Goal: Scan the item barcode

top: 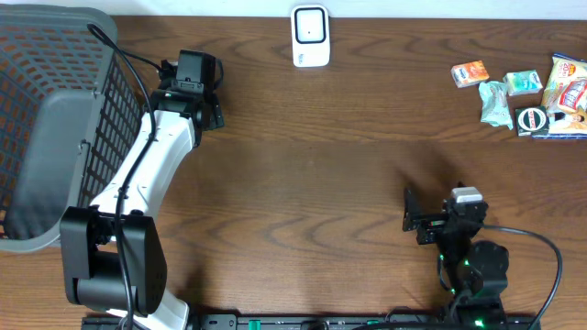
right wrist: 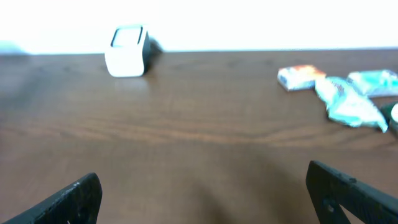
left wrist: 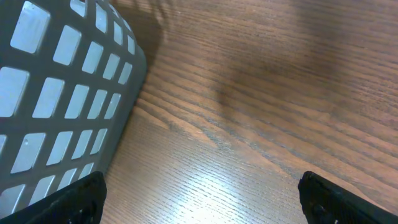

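Note:
The barcode scanner, a small white box with a dark window, stands at the table's far edge; the right wrist view shows the scanner far ahead on the left. The items lie in a cluster at the far right: an orange packet, teal packets, a snack bag and a dark round pack. My right gripper hovers near the front edge, open and empty. My left gripper is beside the basket, open over bare wood.
A large grey mesh basket fills the left end of the table, and its wall stands close to my left fingers. The wooden table top lies between the arms and the scanner.

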You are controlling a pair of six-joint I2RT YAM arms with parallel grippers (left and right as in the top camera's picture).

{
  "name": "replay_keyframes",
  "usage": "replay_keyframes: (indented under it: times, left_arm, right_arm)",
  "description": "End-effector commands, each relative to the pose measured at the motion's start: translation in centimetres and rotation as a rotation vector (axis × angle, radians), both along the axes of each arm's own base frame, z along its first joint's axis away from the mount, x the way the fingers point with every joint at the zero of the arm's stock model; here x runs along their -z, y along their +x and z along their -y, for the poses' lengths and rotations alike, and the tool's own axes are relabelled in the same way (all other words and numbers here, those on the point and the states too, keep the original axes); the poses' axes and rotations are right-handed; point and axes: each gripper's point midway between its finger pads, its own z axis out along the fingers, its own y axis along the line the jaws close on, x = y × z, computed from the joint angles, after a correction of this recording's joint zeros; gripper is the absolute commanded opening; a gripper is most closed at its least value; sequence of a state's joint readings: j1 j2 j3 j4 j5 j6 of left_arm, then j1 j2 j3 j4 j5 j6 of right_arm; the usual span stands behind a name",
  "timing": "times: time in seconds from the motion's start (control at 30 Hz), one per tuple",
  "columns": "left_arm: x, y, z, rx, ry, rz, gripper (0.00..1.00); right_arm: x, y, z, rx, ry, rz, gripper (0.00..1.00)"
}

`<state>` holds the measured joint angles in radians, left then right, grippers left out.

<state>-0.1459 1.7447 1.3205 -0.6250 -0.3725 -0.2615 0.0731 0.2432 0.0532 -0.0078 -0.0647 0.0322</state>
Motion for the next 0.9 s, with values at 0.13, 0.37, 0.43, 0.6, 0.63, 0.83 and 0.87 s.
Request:
replay_keyframes:
  times: [0.13,0.37,0.43,0.6,0.63,0.83,0.87]
  left_arm:
    - [-0.6,0.2,-0.2,-0.002,0.012,0.013,0.98]
    - [-0.6,0.2,-0.2,-0.002,0.012,0.013,0.98]
    - [-0.6,0.2,-0.2,-0.002,0.012,0.013,0.98]
    - [-0.6,0.2,-0.2,-0.002,0.012,0.013,0.98]
    - [-0.6,0.2,-0.2,-0.002,0.012,0.013,0.98]
    - [-0.6,0.2,-0.2,-0.002,0.012,0.013,0.98]
    - [-0.6,0.2,-0.2,-0.002,0.012,0.013,0.98]
  right_arm:
    - [-1.1,0.0,1.3,0.067,-0.014,0.100,0.99]
    - [-0.8,-0.5,1.8,0.094,-0.018,0.090,0.99]
    - [-0.5,-0.7,2.1,0.107,-0.027,0.081,0.99]
    - [-1.5,-0.9,3.0,0.139,-0.044,0.126,0.99]
    - [-1.5,-0.9,3.1,0.142,-0.044,0.125,0.99]
    - [-1.5,-0.9,3.1,0.141,-0.060,0.126,0.99]
    - [-1.5,-0.9,3.1,0.139,-0.081,0.127,0.99]
